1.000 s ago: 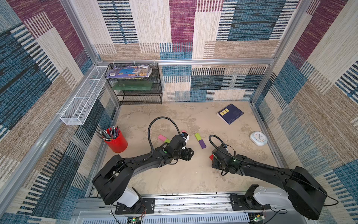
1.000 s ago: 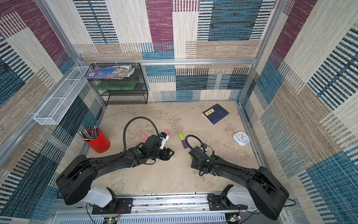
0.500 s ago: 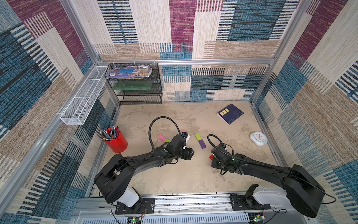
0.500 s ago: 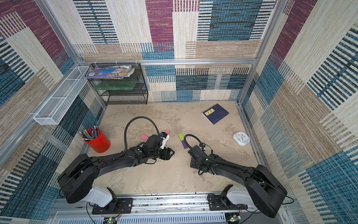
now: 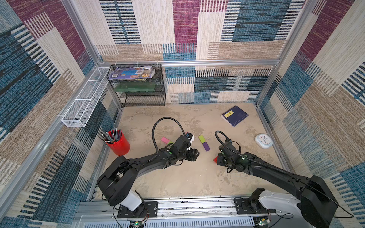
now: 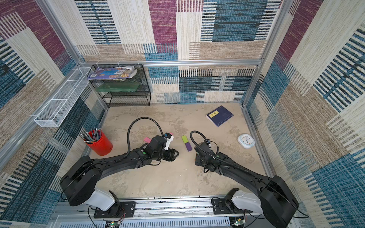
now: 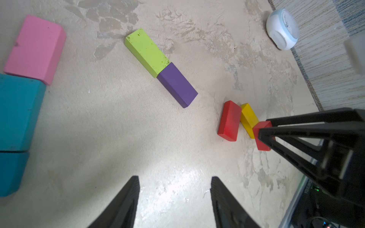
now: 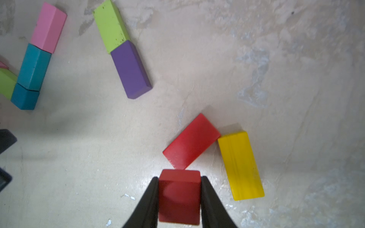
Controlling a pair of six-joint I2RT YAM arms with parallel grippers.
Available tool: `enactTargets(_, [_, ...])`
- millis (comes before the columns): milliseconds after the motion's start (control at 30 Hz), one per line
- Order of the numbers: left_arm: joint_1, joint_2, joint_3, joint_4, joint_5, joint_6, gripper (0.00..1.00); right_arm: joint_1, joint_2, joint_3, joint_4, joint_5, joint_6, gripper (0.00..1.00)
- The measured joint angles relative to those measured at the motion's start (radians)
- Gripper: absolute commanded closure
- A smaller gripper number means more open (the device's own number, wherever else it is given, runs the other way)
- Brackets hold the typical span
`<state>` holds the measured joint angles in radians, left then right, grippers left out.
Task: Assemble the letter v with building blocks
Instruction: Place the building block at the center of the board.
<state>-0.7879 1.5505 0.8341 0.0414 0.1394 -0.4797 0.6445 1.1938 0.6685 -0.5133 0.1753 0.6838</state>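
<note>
In the right wrist view my right gripper (image 8: pixel 179 177) is shut on a red block (image 8: pixel 178 195) low over the floor. Its far edge hides a corner of a second red block (image 8: pixel 191 144), which leans against a yellow block (image 8: pixel 241 165). A lime block (image 8: pixel 110 29) and a purple block (image 8: pixel 130 69) lie end to end. Apart from them runs a row of a pink block (image 8: pixel 48 27), a teal block (image 8: pixel 33 67) and a shorter teal block (image 8: pixel 24 97). My left gripper (image 7: pixel 174 178) stands open over bare floor between the two rows.
A dark blue book (image 5: pixel 234 115) lies at the back right and a white clock (image 5: pixel 263 140) by the right wall. A red pencil cup (image 5: pixel 118 143) stands at the left, and a black wire rack (image 5: pixel 138 86) in the back left corner.
My right gripper has closed onto the red block. The left arm has not moved.
</note>
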Motion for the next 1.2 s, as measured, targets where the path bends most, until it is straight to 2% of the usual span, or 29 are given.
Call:
enactTargets(467, [0.000,0.063,-0.029,0.101,0.083,-0.092,0.40,-0.017,0.334,0.171,0.079,-0.011,-0.248,0.77])
enactTargets(667, [0.000,0.051,-0.048,0.127,0.087,-0.097,0.40,-0.002,0.390,0.171,0.112,-0.010,-0.290,0.77])
enactTargets(800, [0.000,0.047,-0.059,0.127,0.087,-0.097,0.40,0.016,0.399,0.166,0.142,-0.010,-0.303,0.73])
enactTargets(933, [0.000,0.054,-0.060,0.132,0.089,-0.097,0.41,0.024,0.407,0.160,0.160,-0.015,-0.319,0.68])
enactTargets(1000, [0.000,0.063,-0.060,0.134,0.096,-0.097,0.42,0.028,0.408,0.160,0.164,-0.015,-0.319,0.59])
enactTargets(1100, [0.000,0.071,-0.060,0.134,0.100,-0.097,0.43,0.029,0.396,0.153,0.170,-0.017,-0.318,0.40])
enactTargets(1200, [-0.002,0.076,-0.060,0.136,0.102,-0.097,0.45,0.029,0.338,0.137,0.172,-0.018,-0.312,0.32])
